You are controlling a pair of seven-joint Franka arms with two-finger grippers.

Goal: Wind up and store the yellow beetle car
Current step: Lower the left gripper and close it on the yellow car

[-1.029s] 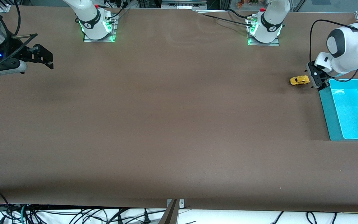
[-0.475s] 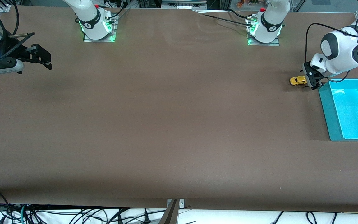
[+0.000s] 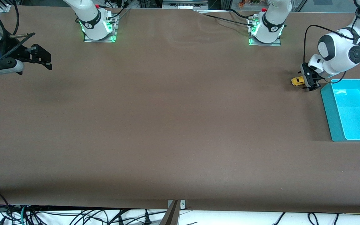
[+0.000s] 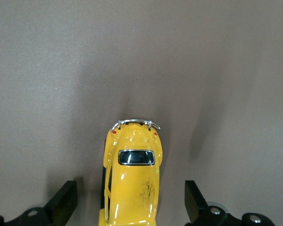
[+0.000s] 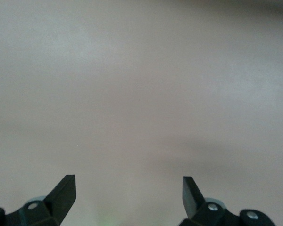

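The yellow beetle car (image 3: 297,81) stands on the brown table near the left arm's end, beside the teal bin (image 3: 352,109). In the left wrist view the car (image 4: 132,179) lies between my open fingers, with a gap on each side. My left gripper (image 3: 308,82) is low over the car's bin-side end and hides part of it. My right gripper (image 3: 44,60) is open and empty, held above the table at the right arm's end; its wrist view shows only bare table between the fingertips (image 5: 65,188).
The teal bin is open-topped and empty, at the table edge by the left arm's end. The two arm bases (image 3: 97,26) (image 3: 266,29) stand along the edge farthest from the front camera. Cables hang below the nearest edge.
My left gripper has moved from beside the bin's corner toward the car and now straddles its end. The car has not moved. The right gripper shifted slightly, then held still.
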